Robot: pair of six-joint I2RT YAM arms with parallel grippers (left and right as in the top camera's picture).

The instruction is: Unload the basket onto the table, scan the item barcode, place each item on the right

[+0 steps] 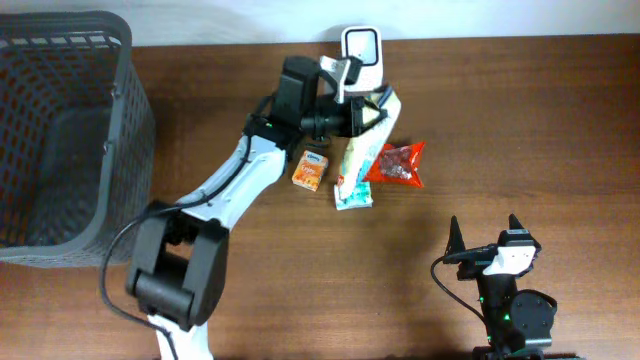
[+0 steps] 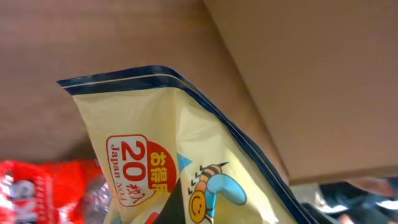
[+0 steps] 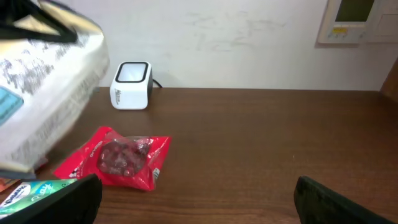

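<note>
Overhead first: we've got the left gripper (image 1: 352, 112) clamped tight on the top edge of a cream-yellow plastic snack bag with a dark blue border (image 1: 366, 142). The bag hangs tilted just below the small white cube-shaped barcode scanner (image 1: 360, 48) at the far edge of the brown wooden table (image 1: 520, 120). Under it lie a small orange carton (image 1: 310, 170), a green-and-white flat packet (image 1: 352, 192) and a red crinkly packet (image 1: 397, 163). A grey mesh plastic basket (image 1: 132, 120) sits far left. The right gripper (image 1: 485, 232) is parked near the front edge, fingers spread wide, touching nothing.

In the left wrist view the bag (image 2: 168, 162) fills the lower middle of the frame, with red "20" print and a cartoon bee. We can see the black fingertips at the bottom edge here.

The right wrist view shows both black fingers (image 3: 62, 199) wide apart over bare table. The bag (image 3: 43, 93) is up in the air at left, blurry, close beside the scanner (image 3: 132, 84).
</note>
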